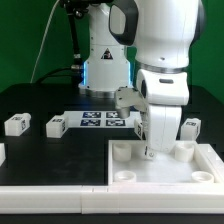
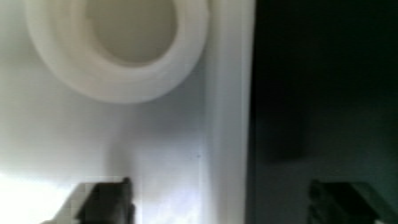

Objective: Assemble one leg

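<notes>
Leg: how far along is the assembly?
Done: nothing looks fitted. The corner socket of the white tray seen in the wrist view is empty.
In hand: the gripper is open and empty, low over the tray.
Left: the legs lie loose on the table. One must be grasped and fitted.

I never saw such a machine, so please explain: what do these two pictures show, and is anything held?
The white machine is a robot arm with a two-finger gripper. One picture is taken from a camera off the arm, the other from a camera on its wrist, looking past the fingers. On the black table lie a white tray, small white legs and a flat marker board. The gripper hangs open over the tray and holds nothing.
</notes>
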